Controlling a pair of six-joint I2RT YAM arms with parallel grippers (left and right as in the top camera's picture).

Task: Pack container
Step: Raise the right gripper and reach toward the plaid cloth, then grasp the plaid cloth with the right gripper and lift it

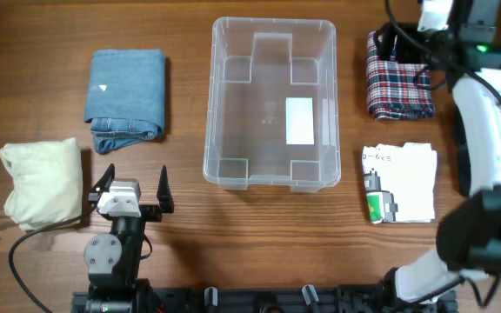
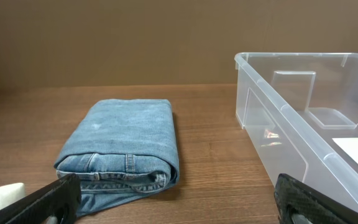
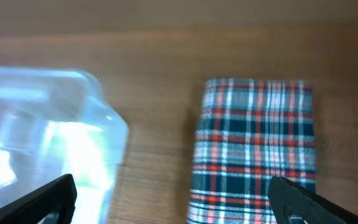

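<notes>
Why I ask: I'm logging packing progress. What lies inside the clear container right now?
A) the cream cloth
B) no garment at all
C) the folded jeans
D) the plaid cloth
B: the container shows a bare floor but for its white label, and the jeans, plaid cloth and cream cloth all lie outside it on the table.

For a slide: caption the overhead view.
Empty container between jeans and plaid cloth; left gripper and right gripper open.

Open tabletop (image 1: 185, 96) separates the folded jeans (image 1: 126, 91) from the container (image 1: 250, 122).
</notes>
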